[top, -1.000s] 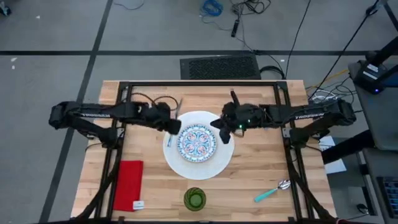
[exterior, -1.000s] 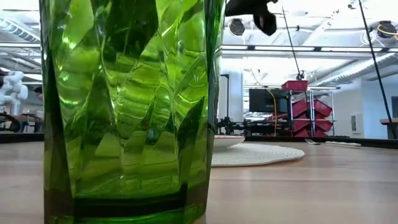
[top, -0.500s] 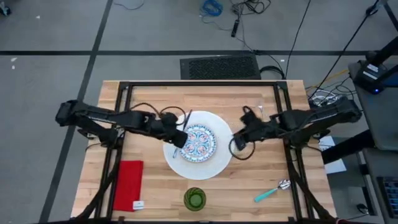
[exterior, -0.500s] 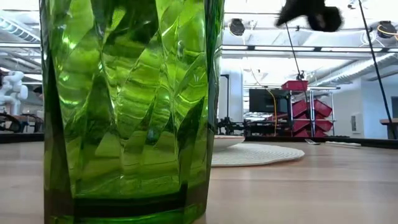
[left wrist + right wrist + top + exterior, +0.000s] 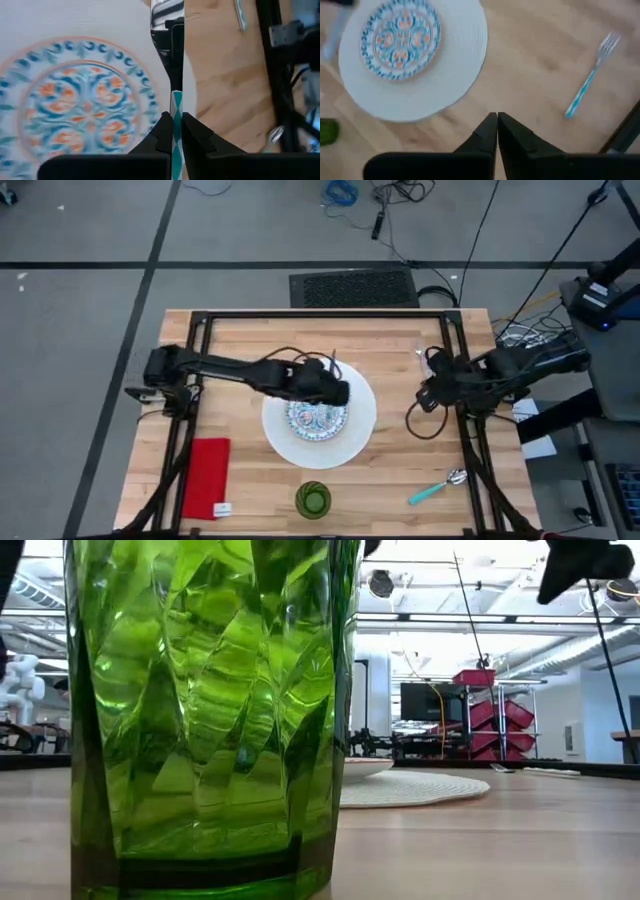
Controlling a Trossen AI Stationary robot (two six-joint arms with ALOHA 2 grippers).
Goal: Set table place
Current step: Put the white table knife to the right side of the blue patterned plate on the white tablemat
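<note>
Glossy faceted green glass cup [image 5: 205,710] stands on the matt pale wooden table [image 5: 400,450].

Left end effector [image 5: 173,131] clamped, right end effector [image 5: 497,131] closed

White plate [image 5: 363,415], blue-red patterned plate [image 5: 402,39], red napkin [image 5: 207,477], green cup [image 5: 313,500]

An overhead camera looks straight down on the whole table [image 5: 400,450]. A table-level camera sits almost against the green cup [image 5: 205,710]. The left wrist camera looks down close on the patterned plate [image 5: 75,100].
</note>
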